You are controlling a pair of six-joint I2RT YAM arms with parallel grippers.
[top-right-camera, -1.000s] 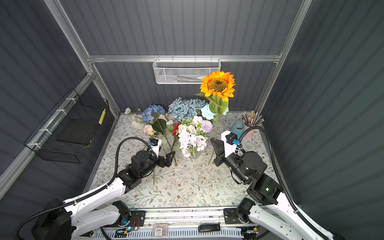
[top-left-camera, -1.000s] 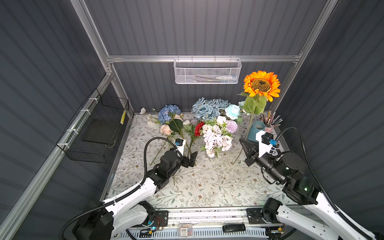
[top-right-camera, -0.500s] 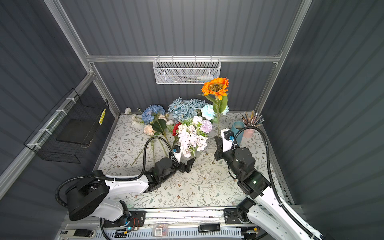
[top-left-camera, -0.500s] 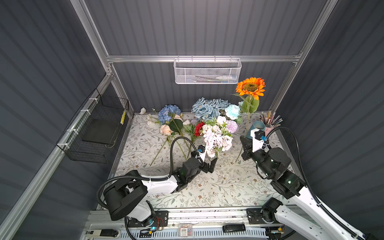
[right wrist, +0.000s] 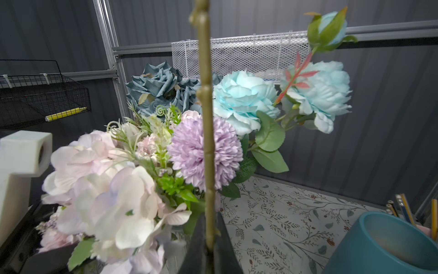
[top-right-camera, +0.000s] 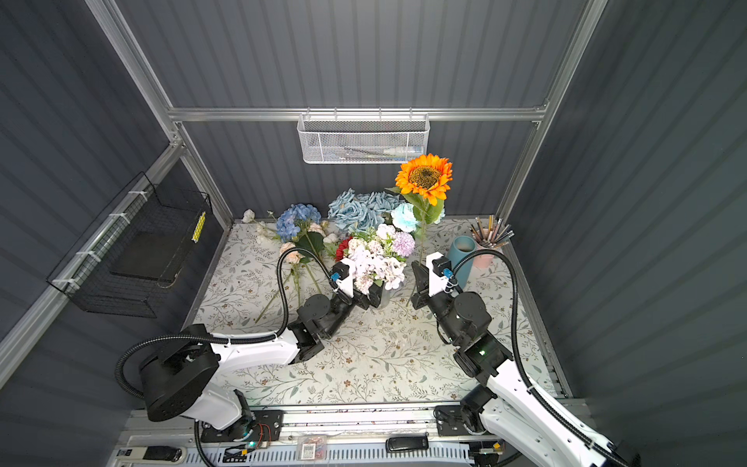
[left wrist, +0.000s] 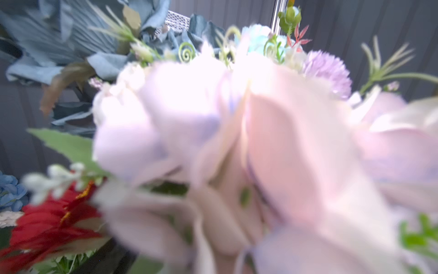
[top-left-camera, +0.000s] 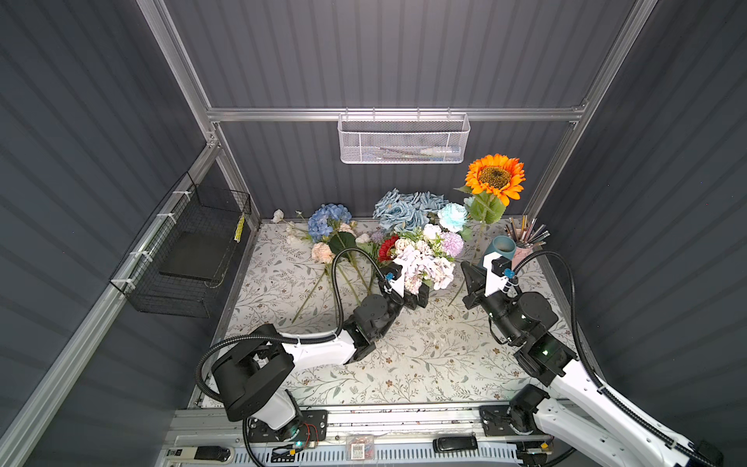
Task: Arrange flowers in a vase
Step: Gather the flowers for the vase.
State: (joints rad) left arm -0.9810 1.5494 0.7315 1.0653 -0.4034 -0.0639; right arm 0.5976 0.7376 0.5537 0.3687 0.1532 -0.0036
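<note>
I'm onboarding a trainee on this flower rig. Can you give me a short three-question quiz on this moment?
1. True or false: the right tool is shut on the stem of the orange sunflower.
2. What stands beside the teal vase? A) cup of pencils B) kettle C) book
3. Fill in: the blue hydrangea lies on the ___.
Key: 1 true; 2 A; 3 table.
</note>
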